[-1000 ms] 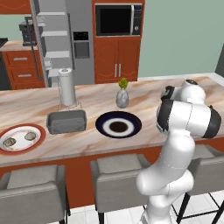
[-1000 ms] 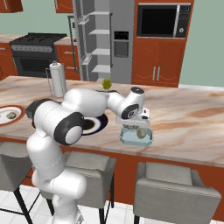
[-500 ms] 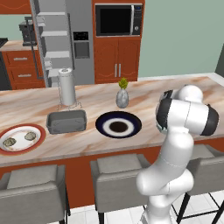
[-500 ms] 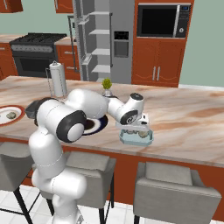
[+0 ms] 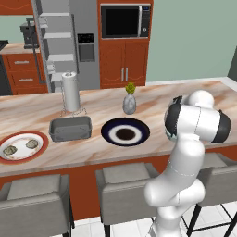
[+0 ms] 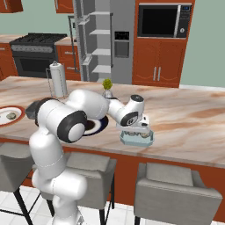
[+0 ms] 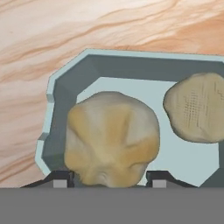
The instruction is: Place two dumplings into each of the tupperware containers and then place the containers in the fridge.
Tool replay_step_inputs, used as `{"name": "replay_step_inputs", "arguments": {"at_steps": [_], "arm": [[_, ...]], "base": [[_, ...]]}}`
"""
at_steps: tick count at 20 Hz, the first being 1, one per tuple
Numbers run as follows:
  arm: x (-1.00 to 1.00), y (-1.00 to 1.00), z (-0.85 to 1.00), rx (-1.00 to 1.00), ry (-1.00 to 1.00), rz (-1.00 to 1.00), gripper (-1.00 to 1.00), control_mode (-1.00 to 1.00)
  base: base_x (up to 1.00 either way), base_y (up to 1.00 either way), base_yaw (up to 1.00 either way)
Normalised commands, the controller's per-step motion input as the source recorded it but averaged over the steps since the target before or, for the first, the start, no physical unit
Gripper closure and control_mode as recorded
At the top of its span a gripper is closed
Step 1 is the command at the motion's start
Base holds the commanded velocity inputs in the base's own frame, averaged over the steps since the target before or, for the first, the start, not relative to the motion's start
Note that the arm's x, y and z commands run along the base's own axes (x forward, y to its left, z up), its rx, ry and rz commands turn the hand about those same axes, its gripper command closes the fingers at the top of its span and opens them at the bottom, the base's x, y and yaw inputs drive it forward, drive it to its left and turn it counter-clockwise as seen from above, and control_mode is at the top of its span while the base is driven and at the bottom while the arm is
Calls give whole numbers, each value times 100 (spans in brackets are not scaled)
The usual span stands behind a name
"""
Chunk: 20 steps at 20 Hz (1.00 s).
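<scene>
In the hand view, a pale tan dumpling [image 7: 111,138] sits between my gripper's [image 7: 109,177] fingertips, which are shut on it just above the floor of the light blue-grey tupperware container [image 7: 65,92]. A second dumpling [image 7: 197,111] lies inside that tub to the right. In the right base view my gripper [image 6: 139,128] hangs low over this container [image 6: 137,139] near the counter's front edge. The dark grey container [image 5: 70,128] stands further left, with nothing showing inside. Two dumplings [image 5: 9,150] [image 5: 31,144] rest on the red-rimmed plate [image 5: 40,152]. The fridge [image 5: 65,41] stands behind the counter with its door open.
A dark blue plate [image 5: 107,134] lies mid-counter, with a small vase [image 5: 129,102] and a paper-towel stand [image 5: 71,91] behind it. A black microwave [image 6: 163,20] is built into the orange cabinets. Grey stools [image 5: 125,178] line the counter's near side.
My gripper has come down a little with the dumpling, closer to the light blue-grey container. The tubs and plates have stayed where they were.
</scene>
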Motion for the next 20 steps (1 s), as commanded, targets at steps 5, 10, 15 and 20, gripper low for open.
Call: {"name": "replay_step_inputs", "arguments": {"at_steps": [5,10,15,20], "arm": [[0,3,0,0,0,0,-100,-100],[-5,18,12,0,0,0,-100,-100],[-18,46,32,0,0,0,-100,-100],[0,67,0,0,1,0,-100,-100]], "base": [[0,0,0],[0,0,0],[0,0,0],[0,0,0]]}}
